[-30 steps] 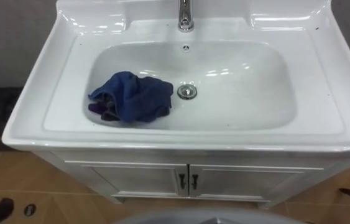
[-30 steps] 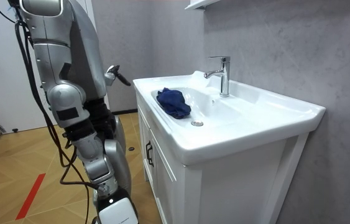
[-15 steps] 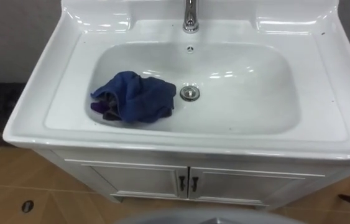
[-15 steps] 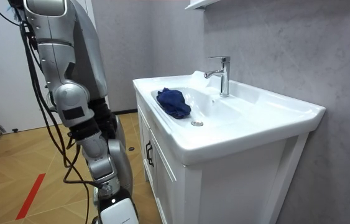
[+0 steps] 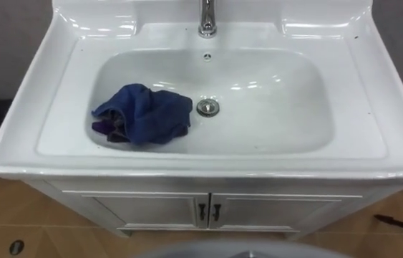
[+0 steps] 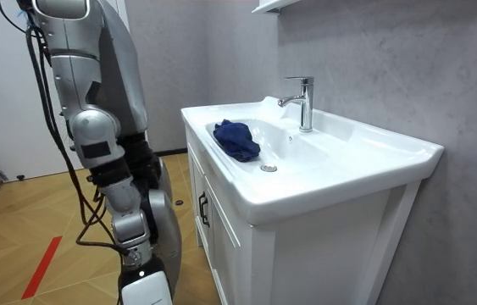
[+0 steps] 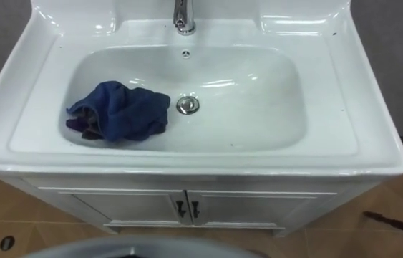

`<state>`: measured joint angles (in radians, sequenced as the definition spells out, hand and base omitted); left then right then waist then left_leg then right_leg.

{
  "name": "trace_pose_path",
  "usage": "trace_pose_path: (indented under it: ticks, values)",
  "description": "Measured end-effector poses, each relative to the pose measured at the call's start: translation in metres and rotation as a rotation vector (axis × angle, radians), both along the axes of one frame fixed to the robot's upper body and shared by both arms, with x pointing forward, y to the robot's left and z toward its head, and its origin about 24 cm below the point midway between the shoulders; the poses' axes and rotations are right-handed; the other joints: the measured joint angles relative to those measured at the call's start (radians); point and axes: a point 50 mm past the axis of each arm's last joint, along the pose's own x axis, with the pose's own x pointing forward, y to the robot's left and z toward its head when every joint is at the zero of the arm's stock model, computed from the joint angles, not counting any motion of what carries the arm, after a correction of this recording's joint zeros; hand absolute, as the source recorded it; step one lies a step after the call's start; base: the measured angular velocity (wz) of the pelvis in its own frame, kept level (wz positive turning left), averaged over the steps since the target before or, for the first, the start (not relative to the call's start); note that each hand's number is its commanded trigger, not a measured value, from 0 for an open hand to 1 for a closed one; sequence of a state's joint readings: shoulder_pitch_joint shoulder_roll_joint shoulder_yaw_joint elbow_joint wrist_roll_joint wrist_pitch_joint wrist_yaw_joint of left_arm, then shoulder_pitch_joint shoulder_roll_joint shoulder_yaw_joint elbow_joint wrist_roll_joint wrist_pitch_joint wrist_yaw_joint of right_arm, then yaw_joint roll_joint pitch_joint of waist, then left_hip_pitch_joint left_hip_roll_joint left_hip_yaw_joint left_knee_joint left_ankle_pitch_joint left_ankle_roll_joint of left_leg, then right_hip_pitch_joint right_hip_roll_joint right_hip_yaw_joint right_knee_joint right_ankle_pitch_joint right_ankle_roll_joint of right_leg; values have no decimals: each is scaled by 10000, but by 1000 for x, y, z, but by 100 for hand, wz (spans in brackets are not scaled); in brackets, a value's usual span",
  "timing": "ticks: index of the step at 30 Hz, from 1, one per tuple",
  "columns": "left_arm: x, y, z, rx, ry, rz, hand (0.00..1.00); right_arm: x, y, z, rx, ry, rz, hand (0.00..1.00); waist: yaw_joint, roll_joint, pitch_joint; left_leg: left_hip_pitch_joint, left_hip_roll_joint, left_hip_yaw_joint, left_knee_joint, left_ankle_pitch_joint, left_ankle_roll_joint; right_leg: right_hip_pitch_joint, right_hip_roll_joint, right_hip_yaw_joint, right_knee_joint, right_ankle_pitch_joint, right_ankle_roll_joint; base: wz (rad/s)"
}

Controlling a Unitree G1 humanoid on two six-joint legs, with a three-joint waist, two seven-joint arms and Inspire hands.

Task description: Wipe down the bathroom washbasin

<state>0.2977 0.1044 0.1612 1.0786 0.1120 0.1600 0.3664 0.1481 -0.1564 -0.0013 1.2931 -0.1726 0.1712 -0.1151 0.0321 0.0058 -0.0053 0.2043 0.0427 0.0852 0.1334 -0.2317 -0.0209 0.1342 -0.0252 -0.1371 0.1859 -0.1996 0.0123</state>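
The basin (image 5: 373,107) is a broad white ceramic one with a rectangular, round-cornered bowl and a flat rim all round, raised into a low ledge at the back against the grey wall. It sits on a white cabinet (image 5: 137,211) with two doors that meet under the middle of the bowl. In the room view the robot stands upright on the wooden floor (image 6: 18,220) at the room view's left, just off the basin's front edge, and I cannot tell whether the left hand or the right hand is wide, narrow or holding anything. A dark blue cloth (image 5: 144,115) lies crumpled in a heap in the left part of the bowl, on its floor and against the left slope, with a darker purplish fold at its left edge. The chrome faucet (image 5: 207,18) rises from the back ledge on the bowl's centre line. The round metal drain (image 5: 208,107) sits in the middle of the bowl floor, just beside the cloth's right edge. Two dark handles (image 5: 208,212) hang side by side where the doors meet. A small overflow hole (image 5: 207,56) shows in the back wall of the bowl, below the faucet.
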Motion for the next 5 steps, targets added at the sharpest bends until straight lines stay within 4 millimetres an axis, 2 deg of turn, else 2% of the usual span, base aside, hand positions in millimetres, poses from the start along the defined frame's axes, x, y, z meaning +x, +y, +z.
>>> trace_pose_path:
  ticks: [5]
  values:
    - [9,-6,-3,-656,38,-736,0,2,5,-1,216,-17,-31,0,-56,-81,46,-5,11,86,-1,-30,3,-63,32,137,1,2,3,-5]
